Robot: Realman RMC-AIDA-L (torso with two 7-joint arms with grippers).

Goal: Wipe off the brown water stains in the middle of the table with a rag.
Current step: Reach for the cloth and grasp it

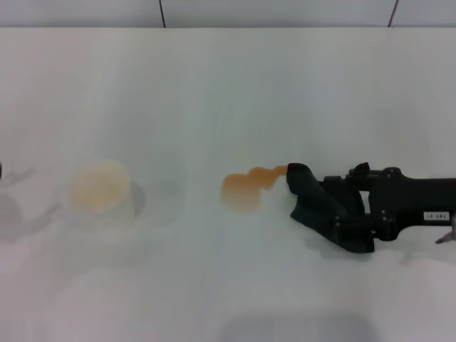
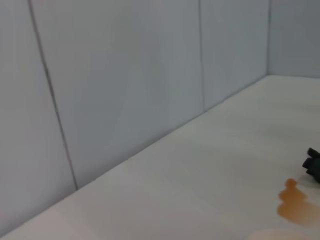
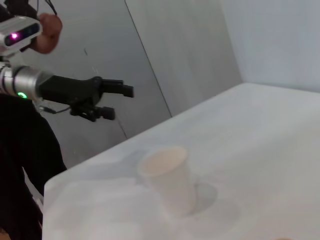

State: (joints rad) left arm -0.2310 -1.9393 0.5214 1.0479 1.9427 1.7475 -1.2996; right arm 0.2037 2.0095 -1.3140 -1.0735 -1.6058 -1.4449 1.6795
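Observation:
The brown water stains (image 1: pixel 246 187) lie mid-table as an orange-brown blotch with a narrow tail pointing right. They also show in the left wrist view (image 2: pixel 297 206). My right gripper (image 1: pixel 335 214) is shut on the dark rag (image 1: pixel 305 189) and holds it low on the white table (image 1: pixel 214 85). The rag's front edge touches the tail of the stains. The rag's tip shows in the left wrist view (image 2: pixel 313 164). My left gripper (image 3: pixel 122 102) hangs open and empty in the air beyond the table's left edge.
A white paper cup (image 1: pixel 100 187) stands upright left of the stains, also in the right wrist view (image 3: pixel 167 177). A grey panelled wall (image 2: pixel 125 85) runs along the table's far side. A person (image 3: pixel 30 30) stands behind the left arm.

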